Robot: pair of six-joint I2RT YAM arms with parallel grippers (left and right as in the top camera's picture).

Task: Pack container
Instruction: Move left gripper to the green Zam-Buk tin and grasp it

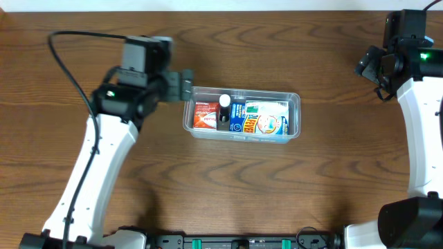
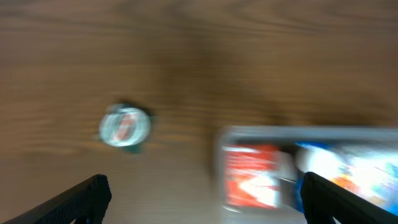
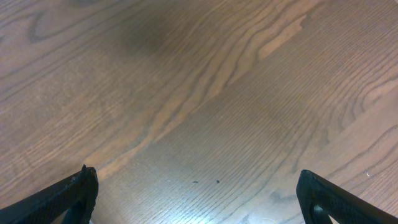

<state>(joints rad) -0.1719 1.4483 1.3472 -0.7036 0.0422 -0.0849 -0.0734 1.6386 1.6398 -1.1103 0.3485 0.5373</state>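
The clear container (image 1: 294,104) lies at the table's middle. It holds a red package (image 1: 205,115), a dark bottle with a white cap (image 1: 224,107), a blue package (image 1: 237,117) and a white-green package (image 1: 267,117). My left gripper (image 1: 185,84) is open and empty, just off the container's far left corner. The left wrist view is blurred: the open fingers (image 2: 204,186) frame the container's rim (image 2: 311,132) and the red package (image 2: 252,174). My right gripper (image 1: 368,66) is open and empty at the far right, over bare wood (image 3: 198,180).
A small round clear item with red and green markings (image 2: 124,127) lies on the wood left of the container in the left wrist view; my left arm hides it in the overhead view. The brown wooden table (image 1: 291,187) surrounds the container.
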